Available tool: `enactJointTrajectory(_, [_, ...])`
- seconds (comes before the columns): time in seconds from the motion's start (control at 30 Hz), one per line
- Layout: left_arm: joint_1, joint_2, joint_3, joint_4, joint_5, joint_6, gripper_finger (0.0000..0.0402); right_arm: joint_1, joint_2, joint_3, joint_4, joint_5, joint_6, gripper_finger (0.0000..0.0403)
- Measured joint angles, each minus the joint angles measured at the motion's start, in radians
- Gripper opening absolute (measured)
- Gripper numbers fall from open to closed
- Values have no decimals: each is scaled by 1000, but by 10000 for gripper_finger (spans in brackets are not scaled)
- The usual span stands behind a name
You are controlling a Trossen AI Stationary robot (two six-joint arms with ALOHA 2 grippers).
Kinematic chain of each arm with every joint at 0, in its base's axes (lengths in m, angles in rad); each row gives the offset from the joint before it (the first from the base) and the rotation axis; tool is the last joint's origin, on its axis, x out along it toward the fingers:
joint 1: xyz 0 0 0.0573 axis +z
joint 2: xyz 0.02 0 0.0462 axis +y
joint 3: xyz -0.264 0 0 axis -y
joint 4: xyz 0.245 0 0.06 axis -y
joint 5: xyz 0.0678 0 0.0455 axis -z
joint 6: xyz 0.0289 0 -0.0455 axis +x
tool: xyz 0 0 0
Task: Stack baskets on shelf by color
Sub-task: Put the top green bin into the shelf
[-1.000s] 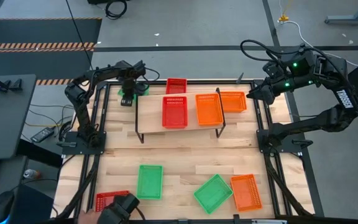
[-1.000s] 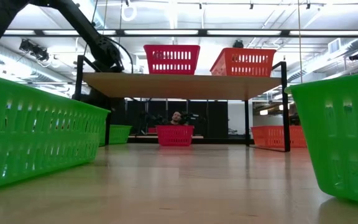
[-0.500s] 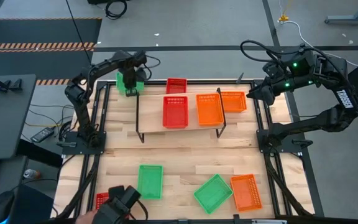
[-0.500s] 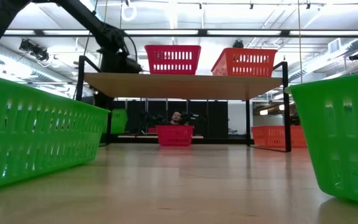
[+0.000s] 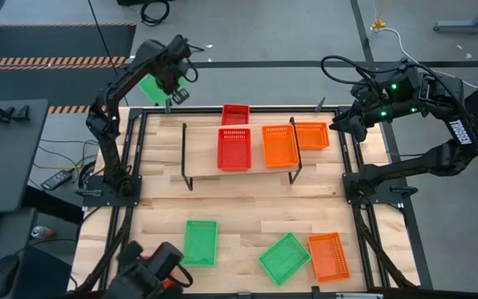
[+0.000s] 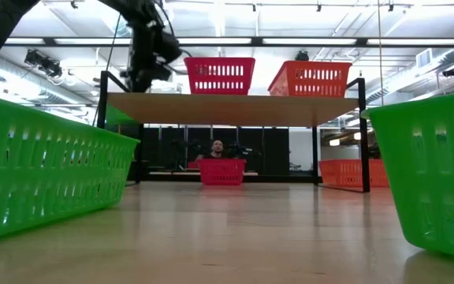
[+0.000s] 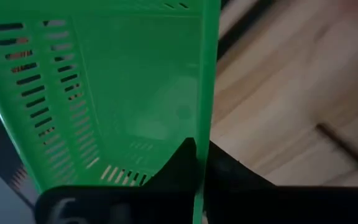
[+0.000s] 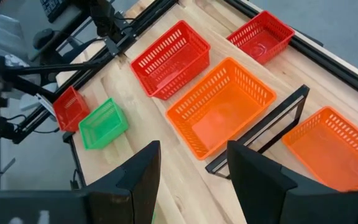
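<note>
The left gripper [image 5: 173,83] is up high beyond the far-left corner of the slatted wooden table [image 5: 239,212], and it's got a green mesh-walled plastic basket [image 5: 153,87] pinched by one wall. The left wrist view shows it plainly: the green basket [image 7: 104,93] hangs tilted, its rim clamped between the dark fingers [image 7: 182,163], clear of the tabletop. From the low view the left arm sits above the shelf's left end, the gripper [image 6: 150,67] hovering behind the shelf, past the table's far edge.

On the low light-wood shelf on black metal legs [image 5: 197,154], a red mesh basket [image 5: 232,149] and an orange mesh basket [image 5: 278,144] stand side by side, the left third of the plank bare. Behind the shelf, on the table, sit a smaller-looking red basket [image 5: 236,114] and an orange basket [image 5: 311,135].

The right gripper [image 5: 338,126] waits at the table's far-right edge, its fingers [image 8: 135,171] partly open with nothing between them.

Near side of the table: a green basket [image 5: 199,242], a second green basket turned at an angle [image 5: 285,257], and an orange basket [image 5: 329,256] beside it. A person's hand holding a dark device [image 5: 158,270] shows at the near-left corner.
</note>
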Motion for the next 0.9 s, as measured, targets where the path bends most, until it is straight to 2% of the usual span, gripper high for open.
enactJointTrajectory(0.13, [-20,0,121,-79,-2,-229,10,0,0,0,0,0,-4,190])
enactJointTrajectory(0.3, [-79,-6,247,-101,6,-405,10,0,2,0,0,38,38,190])
enactJointTrajectory(0.43, [-147,-13,321,-102,57,-528,10,0,3,0,0,89,65,190])
enactJointTrajectory(0.6, [-256,-14,353,-100,104,-692,10,-6,3,0,0,158,15,190])
enactJointTrajectory(0.77, [-374,-14,353,-101,150,-830,10,-40,-12,-1,-113,166,-73,190])
enactJointTrajectory(0.9, [-477,-15,353,-101,195,-959,10,-65,-83,6,-91,161,-110,190])
